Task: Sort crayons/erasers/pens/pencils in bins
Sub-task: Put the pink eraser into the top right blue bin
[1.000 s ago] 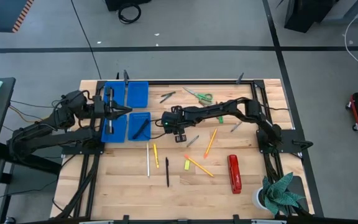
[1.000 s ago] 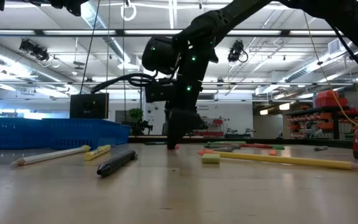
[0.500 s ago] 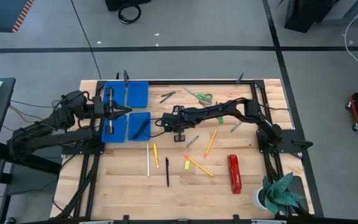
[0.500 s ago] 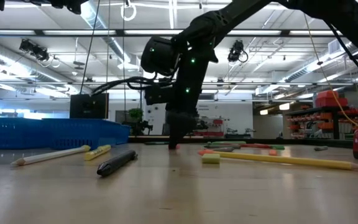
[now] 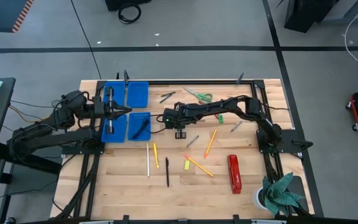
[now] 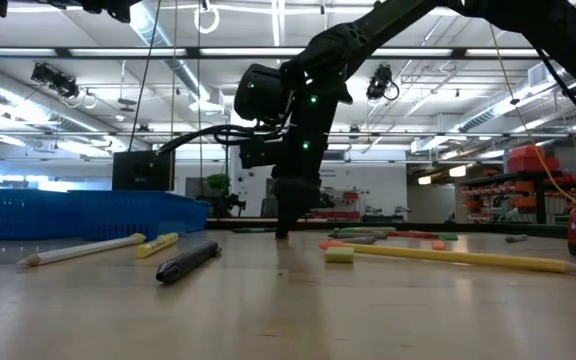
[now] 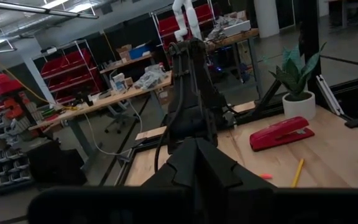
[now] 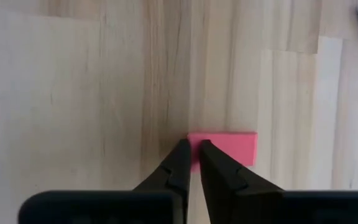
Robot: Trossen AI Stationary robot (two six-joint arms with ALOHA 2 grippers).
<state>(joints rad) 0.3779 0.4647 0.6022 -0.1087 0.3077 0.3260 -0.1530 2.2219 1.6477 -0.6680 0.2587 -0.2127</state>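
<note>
**A:** How far along is this sort? The pink eraser (image 8: 224,148) lies flat on the worktop (image 5: 129,186) near the middle, and the right gripper (image 8: 192,163) has pinched down on its edge. Looks nipped, not lifted.

**B:** Early days, I'd say. Of the four bins (image 5: 137,94) at 9 o'clock, one has a dark pen (image 5: 141,127) in it; the rest I can't make out. Left gripper (image 5: 124,110) hangs shut over them, carrying nothing I can see.

**A:** And plenty loose: pencils (image 5: 211,142) from 6 to 3, yellow eraser (image 5: 187,165), another pen, a green crayon (image 5: 220,118).

**B:** Yep, most still to go.
</note>
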